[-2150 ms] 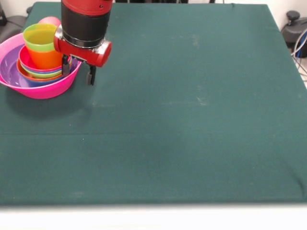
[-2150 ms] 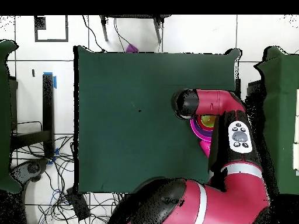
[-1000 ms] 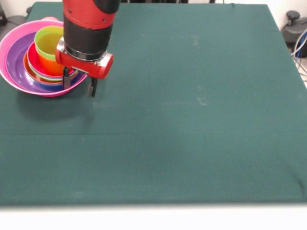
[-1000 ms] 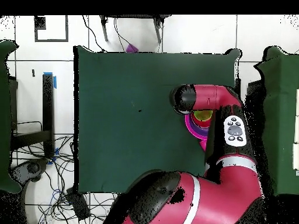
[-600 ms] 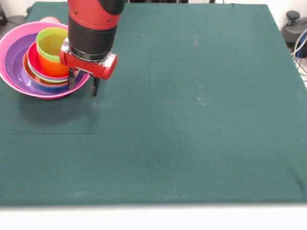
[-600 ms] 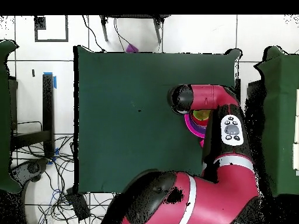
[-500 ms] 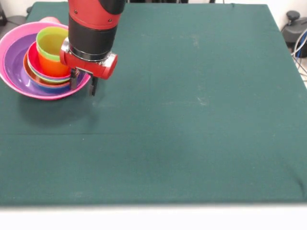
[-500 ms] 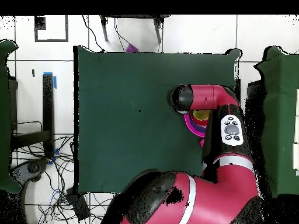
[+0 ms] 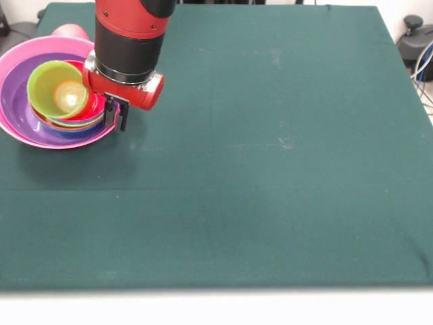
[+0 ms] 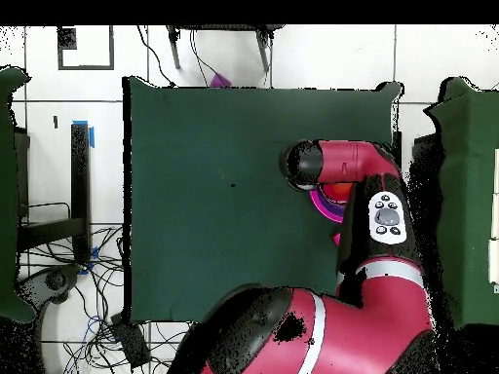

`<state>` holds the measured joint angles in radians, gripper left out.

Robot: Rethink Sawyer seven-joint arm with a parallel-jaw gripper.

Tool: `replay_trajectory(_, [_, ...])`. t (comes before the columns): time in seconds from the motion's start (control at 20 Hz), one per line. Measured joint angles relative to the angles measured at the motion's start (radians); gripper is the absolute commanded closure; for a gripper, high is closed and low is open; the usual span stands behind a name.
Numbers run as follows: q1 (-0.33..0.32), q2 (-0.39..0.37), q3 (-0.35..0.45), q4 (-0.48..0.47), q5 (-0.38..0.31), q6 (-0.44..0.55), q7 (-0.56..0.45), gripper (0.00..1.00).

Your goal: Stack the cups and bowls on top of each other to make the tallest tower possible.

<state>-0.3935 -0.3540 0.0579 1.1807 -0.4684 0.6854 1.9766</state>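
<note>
The tower (image 9: 64, 108) stands at the table's far left: a huge pink bowl (image 9: 13, 64) holding a purple bowl (image 9: 17, 101) and smaller nested bowls, a red-pink one (image 9: 93, 110) uppermost. A lime green cup (image 9: 57, 91) on top leans toward the camera, its mouth showing. My gripper (image 9: 116, 115) is shut on the pink bowl's right rim, and the whole stack tips forward. A red-pink cup (image 9: 70, 31) peeks out behind the pink bowl. In the overhead view my arm hides the gripper; a curve of pink rim (image 10: 326, 206) shows, with purple and red-orange inside it.
The green table (image 9: 270, 169) stretches to the right and front of the tower. The tower sits close to the table's left edge and far corner. Cables (image 9: 423, 68) hang beyond the right edge.
The fingers, spread either side of the pink bowl's rim before, have closed on it. The stack has tipped forward, so the green cup now shows its inside.
</note>
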Motion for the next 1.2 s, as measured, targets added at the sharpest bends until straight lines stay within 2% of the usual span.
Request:
replay_trajectory(0.95, [0.000, -0.025, 0.000, 0.002, 0.001, 0.019, 0.000, 1.00])
replay_trajectory(1.2, [0.018, -0.022, -0.001, 0.002, 0.004, 0.024, 0.000, 1.00])
